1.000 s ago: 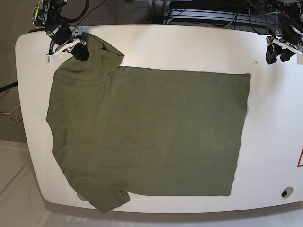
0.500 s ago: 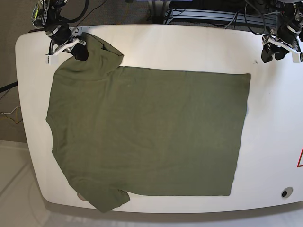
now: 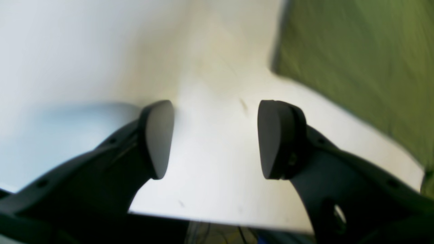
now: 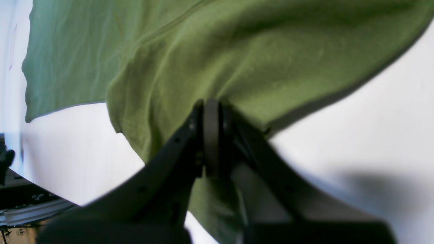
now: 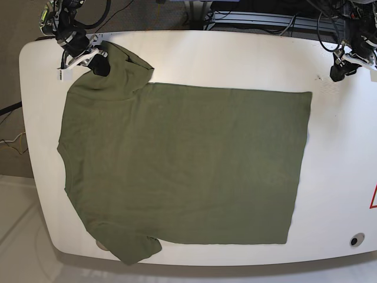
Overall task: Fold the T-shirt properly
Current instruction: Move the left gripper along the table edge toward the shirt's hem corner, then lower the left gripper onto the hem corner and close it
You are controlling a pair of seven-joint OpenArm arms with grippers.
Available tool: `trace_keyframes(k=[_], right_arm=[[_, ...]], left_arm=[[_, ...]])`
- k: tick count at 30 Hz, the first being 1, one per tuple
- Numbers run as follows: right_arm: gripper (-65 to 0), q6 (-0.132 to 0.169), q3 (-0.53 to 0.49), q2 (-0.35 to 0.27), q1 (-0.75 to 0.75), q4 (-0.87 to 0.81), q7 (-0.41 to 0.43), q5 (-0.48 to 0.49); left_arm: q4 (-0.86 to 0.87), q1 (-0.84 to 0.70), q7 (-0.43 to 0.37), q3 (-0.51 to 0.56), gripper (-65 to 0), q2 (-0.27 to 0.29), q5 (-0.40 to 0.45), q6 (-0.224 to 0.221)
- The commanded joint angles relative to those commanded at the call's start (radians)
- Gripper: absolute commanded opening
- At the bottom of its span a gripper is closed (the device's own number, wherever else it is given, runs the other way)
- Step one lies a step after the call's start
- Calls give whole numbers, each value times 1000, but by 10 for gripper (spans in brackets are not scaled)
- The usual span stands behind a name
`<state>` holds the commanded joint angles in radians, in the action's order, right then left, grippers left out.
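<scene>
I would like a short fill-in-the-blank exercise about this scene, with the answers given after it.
1. The T-shirt is ____ in colour.
2. The right end effector is shut on the shirt's ____.
3. The left end effector is ____, with only the table under it.

Answers: green; sleeve; open

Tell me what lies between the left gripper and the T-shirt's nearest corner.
Only bare white table, shown in base and left wrist views; the left gripper hangs open, apart from the T-shirt.

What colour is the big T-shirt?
Plain olive green T-shirt; the base view shows it best.
</scene>
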<state>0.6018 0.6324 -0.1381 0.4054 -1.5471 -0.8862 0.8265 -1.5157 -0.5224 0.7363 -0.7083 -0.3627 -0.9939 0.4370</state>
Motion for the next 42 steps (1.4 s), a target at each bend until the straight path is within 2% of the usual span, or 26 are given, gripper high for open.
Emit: trace_keyframes(k=[7,15,17,23,27,29,35,37,39,42], right_arm=[[-650,-1,1,1,-1,2,1,-1],[-650,1,2,1,0,1,4,1],[-650,-3,3,8,5,0,-3,-5],[-650,-3,4,8,4,1,-3,-4],[-650,-3,4,8,4,0,-5,-6],[-650,-1,0,10,3,0,-7,-3],[-650,-2,1,14,4,0,-11,-5],[-650,-1,0,15,5,-1,-10,-6],[-650,-1,0,15,4,5,-9,-20],[-650,0,-1,14,2,4,-8,-20]], left_arm=[[32,44,16,11,-269,3,-1,-3],[59,61,-1,82,-272,1,2,-8],[73,70,-8,118,-273,3,-4,1],[94,80,2,108,-270,10,-54,35],[109,88,24,83,-268,19,-114,85],[139,95,45,58,-268,19,-159,91],[138,98,50,63,-268,19,-172,76],[133,99,51,67,-268,19,-166,62],[123,105,44,79,-277,20,-145,27],[126,108,40,101,-282,26,-130,23]])
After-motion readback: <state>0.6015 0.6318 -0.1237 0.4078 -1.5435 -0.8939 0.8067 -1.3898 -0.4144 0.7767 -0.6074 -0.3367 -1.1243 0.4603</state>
